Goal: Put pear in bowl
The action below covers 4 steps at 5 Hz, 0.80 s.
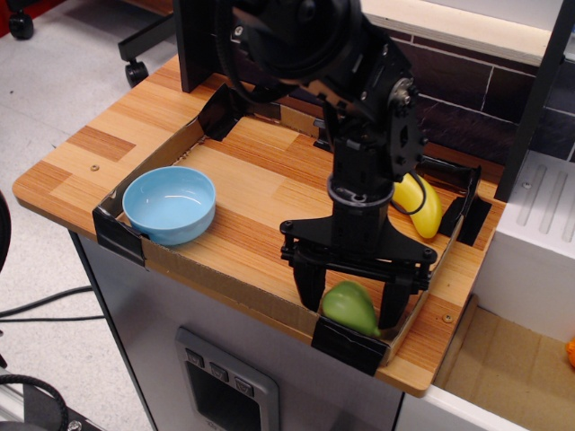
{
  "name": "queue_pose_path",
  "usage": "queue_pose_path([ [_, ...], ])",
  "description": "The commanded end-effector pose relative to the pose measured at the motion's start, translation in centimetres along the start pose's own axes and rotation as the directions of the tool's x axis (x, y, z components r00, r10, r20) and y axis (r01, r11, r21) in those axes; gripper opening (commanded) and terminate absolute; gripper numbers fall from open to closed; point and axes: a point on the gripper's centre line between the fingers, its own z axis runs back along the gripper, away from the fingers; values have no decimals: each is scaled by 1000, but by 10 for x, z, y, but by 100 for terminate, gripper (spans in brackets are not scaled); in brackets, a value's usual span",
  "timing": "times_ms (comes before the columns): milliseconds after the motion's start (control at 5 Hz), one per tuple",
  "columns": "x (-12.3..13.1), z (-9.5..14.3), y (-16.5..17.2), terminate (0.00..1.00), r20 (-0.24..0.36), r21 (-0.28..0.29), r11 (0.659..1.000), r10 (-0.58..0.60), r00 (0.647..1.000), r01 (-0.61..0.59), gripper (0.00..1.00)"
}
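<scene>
The light-green pear point(349, 307) lies in the front right corner of the shallow cardboard tray point(225, 285). My black gripper point(350, 314) is lowered over it with the jaws open. One finger stands on each side of the pear, with a gap showing only on the right side. The light-blue bowl point(169, 204) sits empty in the tray's front left corner, far to the left of the gripper.
A yellow banana point(420, 204) lies at the tray's right side behind the gripper. Black brackets point(346, 344) hold the tray corners. A dark brick-pattern wall point(458, 99) rises behind. A white unit point(530, 242) stands to the right.
</scene>
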Motion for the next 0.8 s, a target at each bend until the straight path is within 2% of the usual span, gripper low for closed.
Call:
queue_pose_path([
  [0,-5,-1,-6,0,23,-4,1000,-8,1000,8,100],
  [200,-2,9,-3,0,31,-26,1000,7,999,-6,0],
  [400,8,56,3,0,100,-97,991,98,990,-88,0],
  [600,21,105,34,0,151,-168,958,260,954,-234,0],
])
